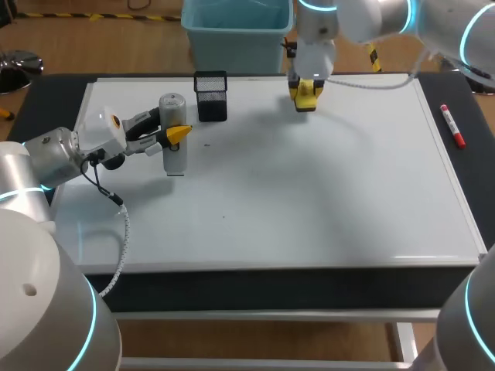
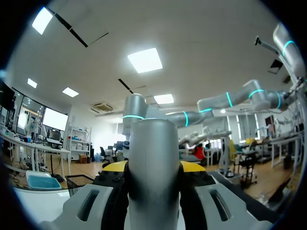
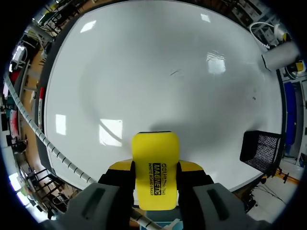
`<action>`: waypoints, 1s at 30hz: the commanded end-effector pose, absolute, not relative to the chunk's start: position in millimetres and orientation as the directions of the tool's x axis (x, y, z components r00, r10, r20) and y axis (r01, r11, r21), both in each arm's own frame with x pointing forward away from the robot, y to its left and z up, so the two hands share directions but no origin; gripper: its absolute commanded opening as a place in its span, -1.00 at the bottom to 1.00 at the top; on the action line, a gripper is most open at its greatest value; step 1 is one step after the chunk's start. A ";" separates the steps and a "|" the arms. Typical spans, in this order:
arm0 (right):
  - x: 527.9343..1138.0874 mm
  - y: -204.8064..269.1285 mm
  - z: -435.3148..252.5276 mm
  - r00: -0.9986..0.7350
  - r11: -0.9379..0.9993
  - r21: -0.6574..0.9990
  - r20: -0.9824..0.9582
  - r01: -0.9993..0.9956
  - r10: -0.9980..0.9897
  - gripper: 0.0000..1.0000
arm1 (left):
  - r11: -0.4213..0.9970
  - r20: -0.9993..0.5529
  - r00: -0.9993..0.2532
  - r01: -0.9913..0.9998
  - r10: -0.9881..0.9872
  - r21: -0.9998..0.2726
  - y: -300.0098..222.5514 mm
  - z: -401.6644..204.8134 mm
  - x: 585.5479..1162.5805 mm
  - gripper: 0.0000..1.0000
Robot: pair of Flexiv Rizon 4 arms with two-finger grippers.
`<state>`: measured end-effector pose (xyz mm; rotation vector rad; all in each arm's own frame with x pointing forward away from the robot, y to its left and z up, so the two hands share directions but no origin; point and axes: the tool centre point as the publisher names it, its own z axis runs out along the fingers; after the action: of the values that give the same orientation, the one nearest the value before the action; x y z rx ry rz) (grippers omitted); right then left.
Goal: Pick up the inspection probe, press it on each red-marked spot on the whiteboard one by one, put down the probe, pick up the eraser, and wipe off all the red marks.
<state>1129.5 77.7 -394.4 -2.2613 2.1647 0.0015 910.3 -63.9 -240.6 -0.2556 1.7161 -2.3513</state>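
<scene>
My left gripper [image 1: 176,134] is shut on the grey cylindrical inspection probe [image 1: 173,133], which is held in the air above the whiteboard [image 1: 309,193] at the left. In the left wrist view the probe [image 2: 153,163] fills the space between the yellow-tipped fingers [image 2: 113,168]. My right gripper [image 1: 305,91] holds the yellow eraser [image 1: 306,96] above the board's far edge. In the right wrist view the eraser [image 3: 154,171] sits clamped between the fingers, over the white surface. I see no red marks on the board, only a few faint dark specks [image 3: 175,72].
A black mesh pen holder [image 1: 211,96] stands on the board just right of the probe. A red marker [image 1: 452,125] lies on the dark table right of the board. A light blue bin [image 1: 237,31] sits behind the table.
</scene>
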 end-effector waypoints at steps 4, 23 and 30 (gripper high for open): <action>1155.2 85.0 -401.7 0.048 -0.048 0.093 -0.005 -0.994 -0.999 -1.00 | -0.297 0.010 -0.961 0.075 -0.276 -0.952 -64.3 -240.5 910.9 -1.00; 1179.6 88.7 -419.4 0.027 -0.027 0.152 -0.005 -0.988 -1.000 -1.00 | -0.297 0.010 -0.961 0.075 -0.276 -0.952 -64.3 -240.5 910.9 -1.00; 1185.7 89.8 -422.6 0.019 -0.020 0.165 -0.008 -0.986 -1.000 -1.00 | -0.297 0.010 -0.961 0.075 -0.276 -0.952 -64.3 -240.5 910.9 -1.00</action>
<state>1176.8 88.2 -420.2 -2.2726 2.2358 0.1047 910.3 -63.8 -240.6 -0.2556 1.7161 -2.3513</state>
